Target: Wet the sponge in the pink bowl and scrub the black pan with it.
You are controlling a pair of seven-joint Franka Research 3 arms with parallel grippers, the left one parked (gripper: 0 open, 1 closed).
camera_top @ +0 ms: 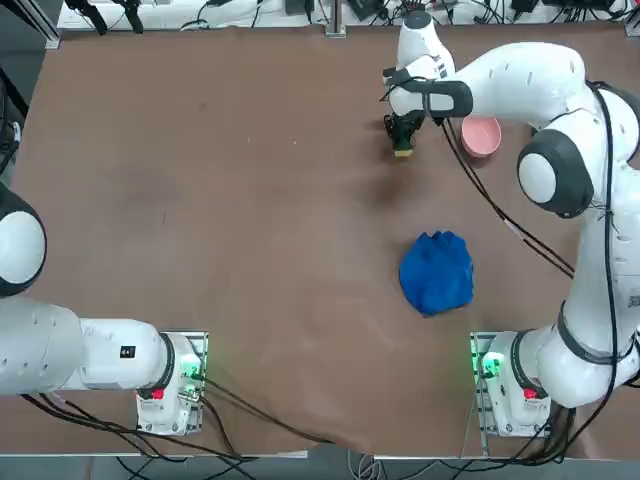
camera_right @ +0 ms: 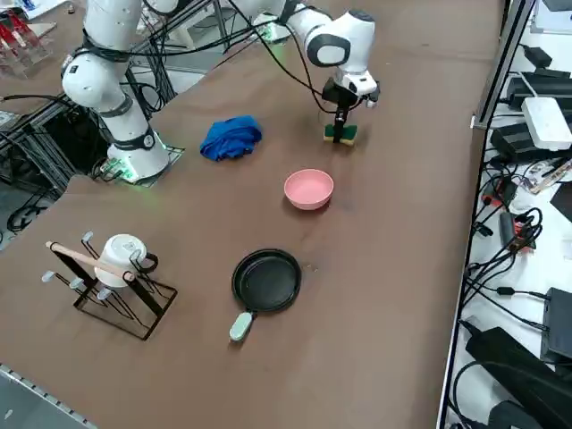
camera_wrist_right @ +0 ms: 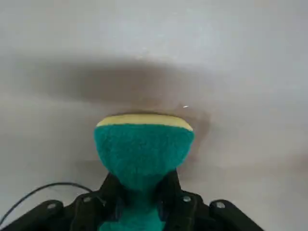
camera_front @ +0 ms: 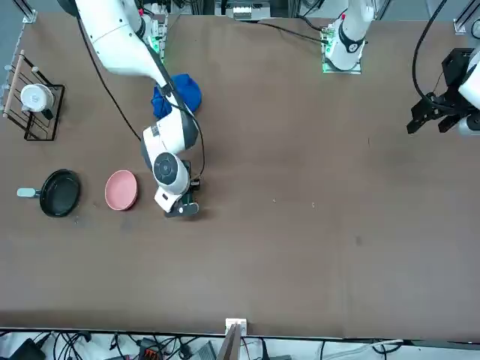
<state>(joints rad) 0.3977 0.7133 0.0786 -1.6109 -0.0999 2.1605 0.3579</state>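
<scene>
The right gripper (camera_wrist_right: 141, 186) has its two fingers squeezed on the sponge (camera_wrist_right: 143, 147), which puffs out wide past their tips and goes thin where they pinch it. The sponge looks soft and light, so it should squash easily and not break (a bit like a fat slice of cake, only tougher). Its green part fills most of the space past the fingers, with a yellow strip along the edge. The fingers have a good hold near the middle, and the loose end is best left sticking out for dipping and rubbing. Once wet, it will likely get heavier, floppy and slippery, so the pinch should be firm. The pink bowl (camera_right: 308, 189) sits near the fingers, well apart from the sponge. It looks smooth and light and could slide if pushed. The black pan (camera_right: 266, 281) is farther from the fingers, past the bowl. It looks hard and stiff, and its pale handle (camera_right: 240, 326), the best place to grab it, points away from them.
</scene>
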